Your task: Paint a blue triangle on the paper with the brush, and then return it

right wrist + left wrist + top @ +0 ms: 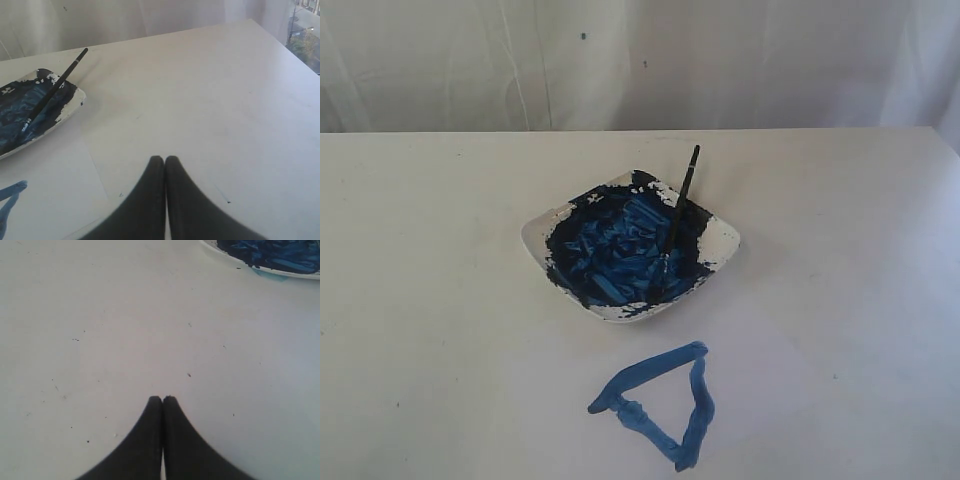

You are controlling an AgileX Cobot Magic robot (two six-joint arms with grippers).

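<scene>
The left hand [162, 399] shows only in its own wrist view. Its two dark fingers are pressed together at the tips with nothing between them, and it hangs over bare, speckled bench [420, 250]. One corner of the white dish [227, 256] sits at the edge of that view, well apart from the fingers. The brush and the painted shape do not appear there.

The exterior view shows neither arm, but it lays out the middle of the bench. The dish [720, 240] is thick with dark blue paint. The brush [682, 205] lies in it with its tip down in the paint and its handle leaning out over the far rim. Nearer the camera, on the paper [760, 380], is the blue triangle [698, 400], a closed, uneven outline just clear of the dish.

The right hand [164, 159] is also closed and empty, its fingertips touching. Its wrist view shows the brush [52, 92] resting in the dish and an edge of the paper [55, 185]. Only a scrap of the triangle [11, 192] is visible at the border.
</scene>
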